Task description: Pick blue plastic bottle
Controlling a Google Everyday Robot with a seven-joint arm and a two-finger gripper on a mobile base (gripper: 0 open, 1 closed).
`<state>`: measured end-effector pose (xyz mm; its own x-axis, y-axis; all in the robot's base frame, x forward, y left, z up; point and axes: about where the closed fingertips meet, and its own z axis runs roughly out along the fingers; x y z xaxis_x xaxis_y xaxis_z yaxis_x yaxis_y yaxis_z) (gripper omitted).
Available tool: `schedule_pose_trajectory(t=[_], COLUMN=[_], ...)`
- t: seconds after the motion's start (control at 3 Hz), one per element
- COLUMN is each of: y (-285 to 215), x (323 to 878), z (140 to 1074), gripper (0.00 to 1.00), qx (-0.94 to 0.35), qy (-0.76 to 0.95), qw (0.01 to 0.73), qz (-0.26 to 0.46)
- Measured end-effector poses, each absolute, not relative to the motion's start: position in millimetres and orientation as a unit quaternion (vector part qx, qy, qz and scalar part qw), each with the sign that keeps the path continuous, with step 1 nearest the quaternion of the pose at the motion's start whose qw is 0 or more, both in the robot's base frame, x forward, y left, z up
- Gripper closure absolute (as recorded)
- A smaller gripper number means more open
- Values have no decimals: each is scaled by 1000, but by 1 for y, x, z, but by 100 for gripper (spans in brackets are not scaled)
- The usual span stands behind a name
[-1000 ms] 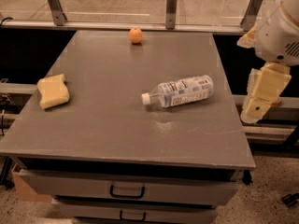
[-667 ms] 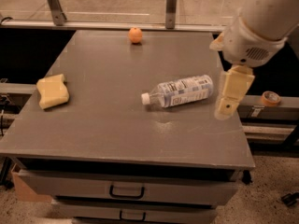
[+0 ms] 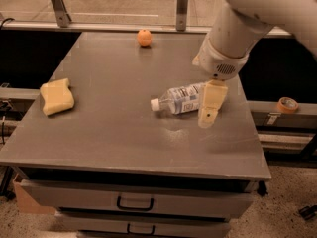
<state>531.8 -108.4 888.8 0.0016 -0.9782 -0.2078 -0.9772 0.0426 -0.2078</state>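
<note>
the grey worktop (image 3: 104, 138) carries three things. the blue plastic bottle (image 3: 179, 99) lies on its side right of the worktop's middle. its white screw cap (image 3: 155, 104) points left and slightly toward the front edge, and its printed label faces up. the clear body runs back to the right, where its base end is hidden behind the gripper.

the gripper (image 3: 208, 116) hangs from a thick white arm (image 3: 230, 38) that comes in from the upper right. it is cream-coloured and points downward, its tip over the worktop just in front of the bottle's base end. from this side it reads as one flat piece, so i cannot tell whether it is spread apart or closed, nor whether it touches the bottle.

a yellow sponge (image 3: 57, 96) rests near the left edge, well apart from the bottle. a small orange fruit (image 3: 144, 37) sits near the back edge, about mid-width.

under the worktop there are two drawers, the upper drawer handle (image 3: 134, 203) and the lower drawer handle (image 3: 141, 228) both dark. off the right side, a roll of tape (image 3: 287, 104) lies on a lower ledge.
</note>
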Motion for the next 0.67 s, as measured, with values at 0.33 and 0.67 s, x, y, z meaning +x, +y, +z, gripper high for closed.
schedule_pose_trajectory(t=[0.33, 0.67], y=[-96, -85], x=[549, 557], z=[865, 848], gripper=[18, 42], qx=[-698, -702], qy=[703, 701], qw=[135, 123], qz=[5, 13])
